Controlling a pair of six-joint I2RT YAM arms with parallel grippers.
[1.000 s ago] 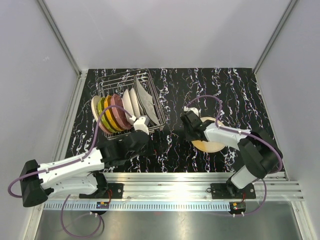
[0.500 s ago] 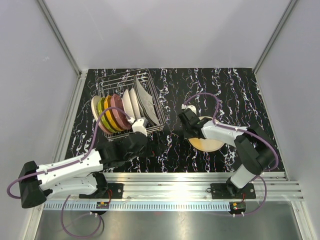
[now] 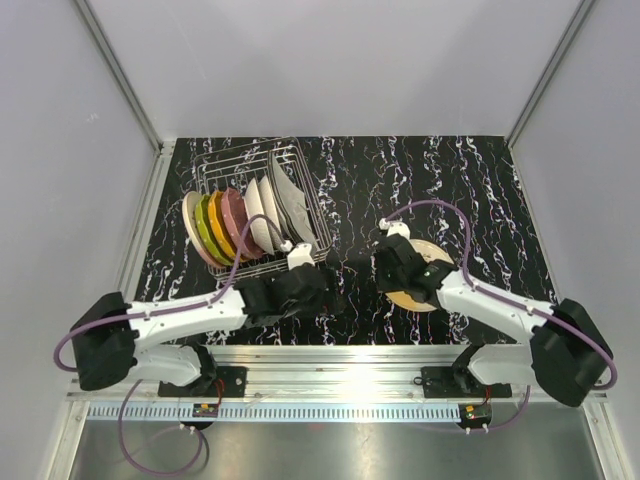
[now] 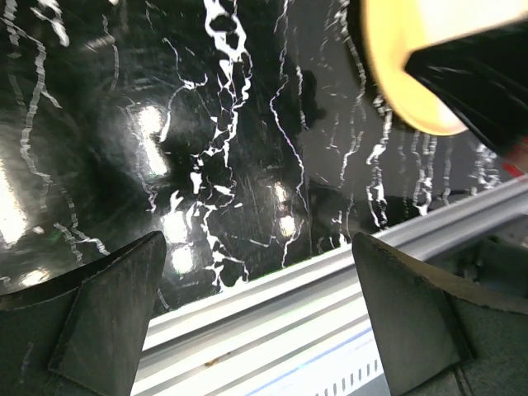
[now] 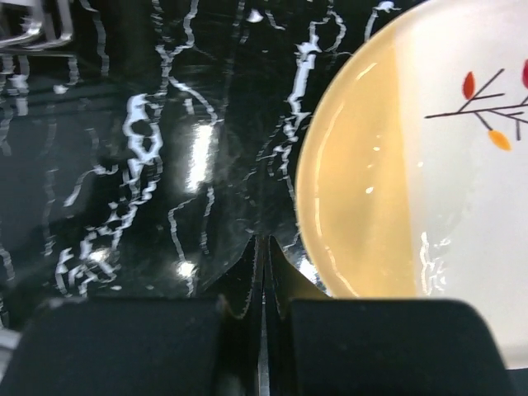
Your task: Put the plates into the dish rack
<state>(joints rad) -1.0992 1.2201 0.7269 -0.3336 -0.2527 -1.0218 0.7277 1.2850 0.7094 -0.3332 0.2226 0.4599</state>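
While the right gripper [image 5: 262,247] is pinched closed on nothing, tips just beside the yellow-rimmed plate [image 5: 429,181] toward the table's [image 3: 480,180] front edge, the left gripper [image 4: 257,245] hangs spread wide and empty. Other plates [image 3: 222,225] stand in the dish rack [image 3: 240,160], back-left corner. Can't tell if the tips touch the rim.

Both arms pair glossy white link shells with black joint housings; the left arm [image 3: 185,318] and right arm [image 3: 495,305] each trail a purple cable [image 3: 440,202]; the left pincer [image 4: 257,239] has matte black, wedge-shaped fingers [image 4: 107,318]; the right pincer [image 5: 262,247] is black too.
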